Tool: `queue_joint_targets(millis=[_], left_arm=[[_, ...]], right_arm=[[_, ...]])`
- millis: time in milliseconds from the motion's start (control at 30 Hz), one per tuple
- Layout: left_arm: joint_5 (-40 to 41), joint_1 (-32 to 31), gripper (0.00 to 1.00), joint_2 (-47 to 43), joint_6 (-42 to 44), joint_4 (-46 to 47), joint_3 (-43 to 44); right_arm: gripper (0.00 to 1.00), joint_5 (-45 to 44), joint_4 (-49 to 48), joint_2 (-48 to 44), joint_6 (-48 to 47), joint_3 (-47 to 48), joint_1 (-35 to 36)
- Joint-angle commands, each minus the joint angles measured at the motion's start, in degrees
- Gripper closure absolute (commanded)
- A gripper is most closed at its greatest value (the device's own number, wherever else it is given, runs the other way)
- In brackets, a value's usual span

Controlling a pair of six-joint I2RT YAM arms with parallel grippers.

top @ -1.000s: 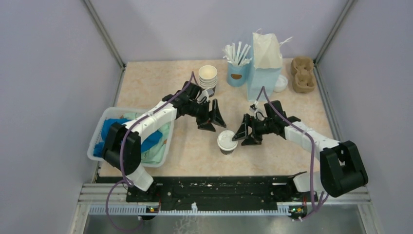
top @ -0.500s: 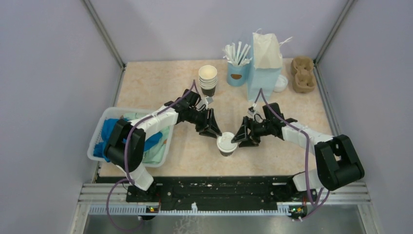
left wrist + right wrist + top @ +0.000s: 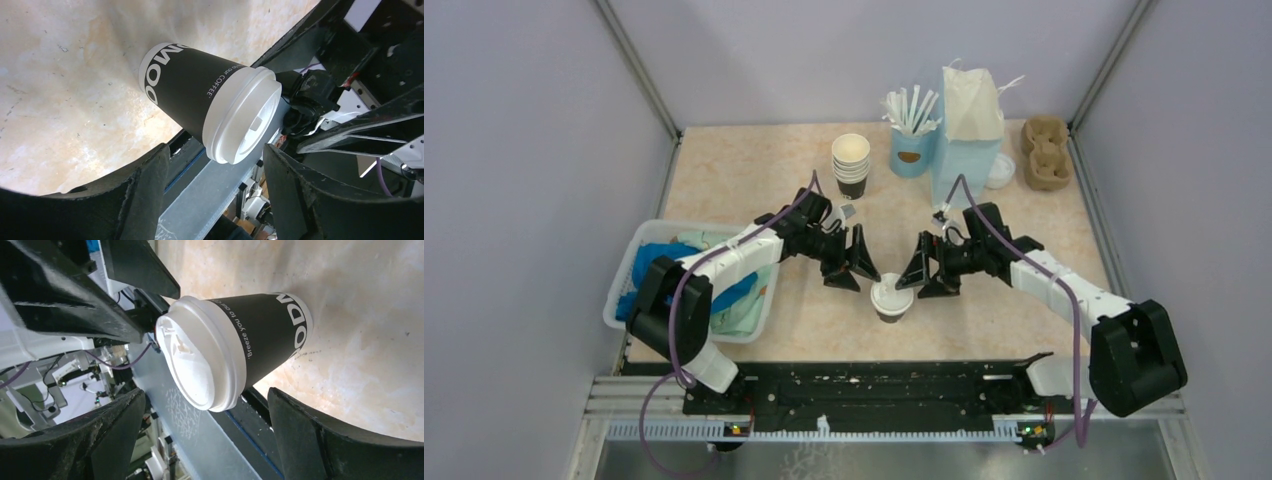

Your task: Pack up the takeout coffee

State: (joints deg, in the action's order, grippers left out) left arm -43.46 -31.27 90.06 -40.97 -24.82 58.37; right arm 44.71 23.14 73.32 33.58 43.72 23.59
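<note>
Now, left gripper [image 3: 857,277]: spread wide and holding nothing; you have it low, just beside the coffee on its far-left side, tips aimed at the cup.
Right gripper [image 3: 922,284]: also spread wide and empty, mirrored on the cup's far-right side.
Contact: in both wrist views the cup stands beyond the fingertips with open space either side, so you have no grip on it yet; whether a tip brushes the lid I cannot tell from above.
Coffee cup [image 3: 890,298]: upright on the tabletop [image 3: 744,180], front middle, between the two grippers; dark wall with white lettering.
Lid [image 3: 242,120]: white, seated on the rim all round as far as shows.
Paper bag [image 3: 969,140]: upright at the far side, mouth up, well apart from the cup.
Cardboard carrier [image 3: 1045,150]: far right corner, near the bag; its pockets look empty.
Other things: a stack of lidless cups [image 3: 851,163] and a blue cup of sticks [image 3: 912,140] at the far side, a basket of cloths [image 3: 624,290] at the left edge.
Done so far: the cup is lidded and both grippers are lined up beside it.
Left to do: by my reading nearly all of it. You have yet to close one gripper on the wall below the lid, lift, carry it to the far side and set it in the carrier or the bag; the views don't say which.
</note>
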Motion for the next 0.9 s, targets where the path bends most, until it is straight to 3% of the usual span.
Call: queue_joint_targets(millis=[0,67,233,467,600,767,867], left_arm=[[-1.1,-0.3,0.23,0.0,-1.0,3.3,0.6],[-1.5,-0.6,0.25,1.6,-0.5,3.8,0.7],[0.8,-1.8,0.43,2.9,0.6,3.5,-2.6],[4.5,-1.7,0.51,-1.7,-0.5,4.2,-10.1],[2.6,-1.8,0.48,-4.8,-2.3,4.6,-9.4],[0.7,-1.7,0.26,-6.0,-3.7,4.4,-3.9],[1.4,-1.7,0.22,-3.7,-2.6,3.2,-1.2]], right_arm=[[0.1,2.1,-4.3,0.3,3.5,-3.2,1.6],[0.13,2.3,-5.9,1.4,3.6,-3.7,2.3],[0.24,0.7,-9.0,3.2,3.5,-7.3,2.1],[0.3,-5.9,-8.2,3.9,0.0,-11.1,-2.8],[0.25,-5.5,-2.2,2.7,-2.4,-3.8,-2.8],[0.11,-2.2,4.7,1.4,-4.0,2.8,-0.8],[0.07,-0.5,3.1,-0.3,-1.9,1.4,0.0]])
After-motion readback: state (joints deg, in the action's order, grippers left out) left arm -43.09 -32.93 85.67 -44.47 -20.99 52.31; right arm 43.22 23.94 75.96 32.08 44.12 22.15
